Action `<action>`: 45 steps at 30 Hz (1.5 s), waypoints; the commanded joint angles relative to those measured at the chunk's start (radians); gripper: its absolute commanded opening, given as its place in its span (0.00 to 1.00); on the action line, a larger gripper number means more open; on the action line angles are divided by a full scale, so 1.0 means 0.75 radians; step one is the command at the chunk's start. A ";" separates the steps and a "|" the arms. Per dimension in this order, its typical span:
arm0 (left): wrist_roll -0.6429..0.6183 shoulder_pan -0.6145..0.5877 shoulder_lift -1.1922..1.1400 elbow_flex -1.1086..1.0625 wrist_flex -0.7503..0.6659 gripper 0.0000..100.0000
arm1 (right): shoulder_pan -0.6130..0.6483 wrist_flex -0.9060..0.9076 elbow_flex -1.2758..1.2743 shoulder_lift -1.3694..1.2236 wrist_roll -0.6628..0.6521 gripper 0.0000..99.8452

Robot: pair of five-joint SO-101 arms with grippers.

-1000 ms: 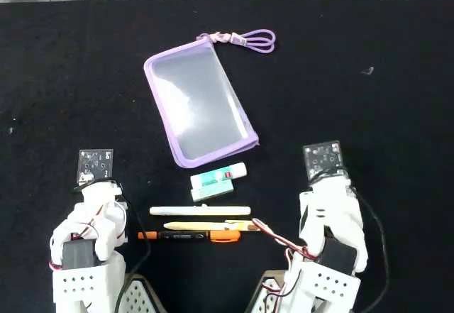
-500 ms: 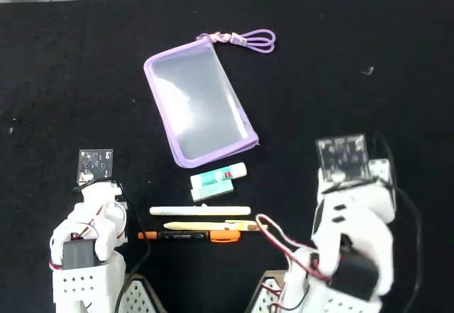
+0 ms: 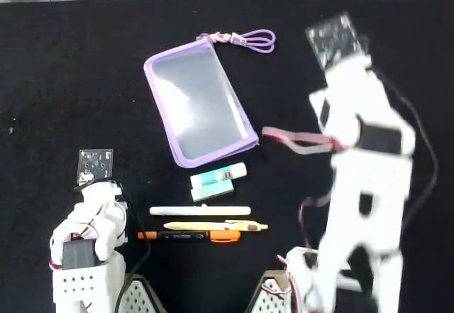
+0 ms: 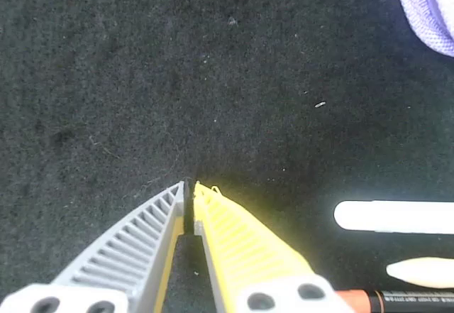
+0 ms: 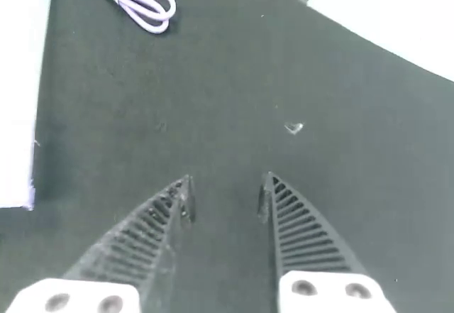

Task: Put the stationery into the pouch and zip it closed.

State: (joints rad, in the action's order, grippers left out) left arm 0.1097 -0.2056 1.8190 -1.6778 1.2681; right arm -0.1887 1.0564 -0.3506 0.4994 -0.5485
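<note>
Status: 0 of 4 stationery items packed; zip step not started.

- Pouch [image 3: 201, 107]: clear with lilac trim, lying flat and slanted on the black surface [image 3: 71, 79]. Its cord loop [image 3: 254, 41] trails from the far corner. Nothing visible inside it. Cannot tell from these views whether the zip is open.
- Stationery, all on the surface just on the near side of the pouch and apart from it:
  1. small white-and-green stick [image 3: 218, 179], nearest the pouch's lower edge
  2. white pen [image 3: 200, 211]
  3. cream pen [image 3: 213, 226]
  4. orange-and-black marker [image 3: 188, 235], nearest the arm bases
  Items 2 to 4 lie parallel and close together, roughly crosswise between the 2 arms.
- Left tool [image 4: 190, 189]: clenched, fingertips meeting, nothing between them. It sits low over bare cloth beside the ends of the pens.
- Right tool [image 5: 227, 192]: released, jaws apart, nothing held. The right arm [image 3: 355, 114] is extended toward the far side of the surface, to the right of the pouch, and the tool faces bare cloth with the cord loop off to one side.

Judgement: no item is grasped or in contact with either tool. Remaining work: open the pouch if it is zipped, pick and insert all 4 items, then draw the zip shut. The whole task lies ahead.
</note>
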 commanded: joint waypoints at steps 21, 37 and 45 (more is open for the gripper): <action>-0.012 -0.011 0.008 -0.030 0.008 0.03 | 0.076 -0.004 1.799 -1.826 0.092 0.16; -0.012 -0.011 0.008 -0.030 0.008 0.03 | 0.325 -0.119 2.661 -2.589 0.630 0.16; -0.012 -0.011 0.008 -0.030 0.008 0.03 | 0.338 -0.364 2.659 -2.671 0.642 0.16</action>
State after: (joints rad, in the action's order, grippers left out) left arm 0.1097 -0.2056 1.8190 -1.6778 1.2681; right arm 0.0552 0.8477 1.6011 -1.5167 -0.0744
